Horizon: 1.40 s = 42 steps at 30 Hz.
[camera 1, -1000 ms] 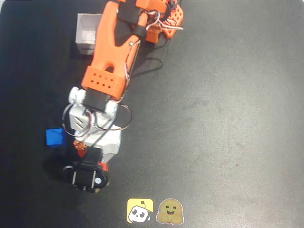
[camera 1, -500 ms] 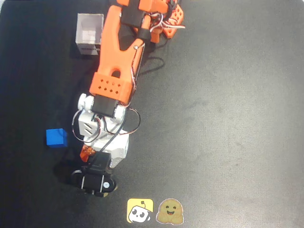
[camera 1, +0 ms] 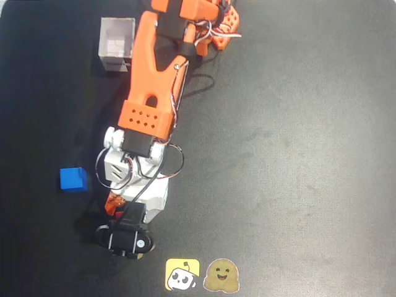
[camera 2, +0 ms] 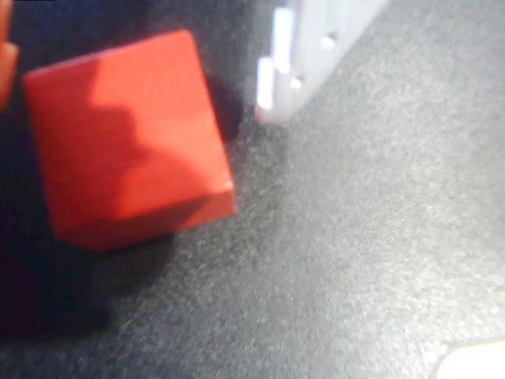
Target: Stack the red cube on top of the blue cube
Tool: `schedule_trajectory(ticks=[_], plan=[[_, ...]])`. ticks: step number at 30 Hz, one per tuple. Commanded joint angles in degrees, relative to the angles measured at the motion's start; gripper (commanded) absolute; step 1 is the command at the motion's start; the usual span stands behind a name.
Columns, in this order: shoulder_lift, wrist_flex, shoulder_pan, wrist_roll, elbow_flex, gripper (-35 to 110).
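Because the wrist camera sits so close, the red cube (camera 2: 126,138) fills the upper left of its frame, resting tilted in the picture on the dark speckled table (camera 2: 371,260), with a pale white finger (camera 2: 304,55) just to its right at the top and an orange sliver at the far left edge. The cube appears to lie between these two parts, not yet pinched; a dark gap shows between its right face and the white finger, so the gripper (camera 1: 117,207) looks parted, though how widely I cannot tell. From above, the arm (camera 1: 151,80) reaches down the frame's left half and its wrist hides the cube. Farther left of the wrist, apart from it, sits the blue cube (camera 1: 73,179), alone on the black table. At the top left stands a white open box (camera 1: 117,44), and two stickers (camera 1: 201,274) lie at the bottom edge. The red cube looks light, rigid and matte, so it should hold well; squeezing two opposite flat faces near mid-height, squarely rather than across a corner, would likely keep it from twisting.
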Motion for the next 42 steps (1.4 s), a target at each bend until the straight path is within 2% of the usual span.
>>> schedule_trajectory(ticks=[1,16,27,42], plan=[[0.6,-1.4,-0.3,-0.3,0.4,24],[0.1,-9.0,0.0,-0.2,6.0,23],[0.8,-9.0,1.4,-0.4,6.5,1],[10.4,-7.0,4.0,-0.7,15.3,0]])
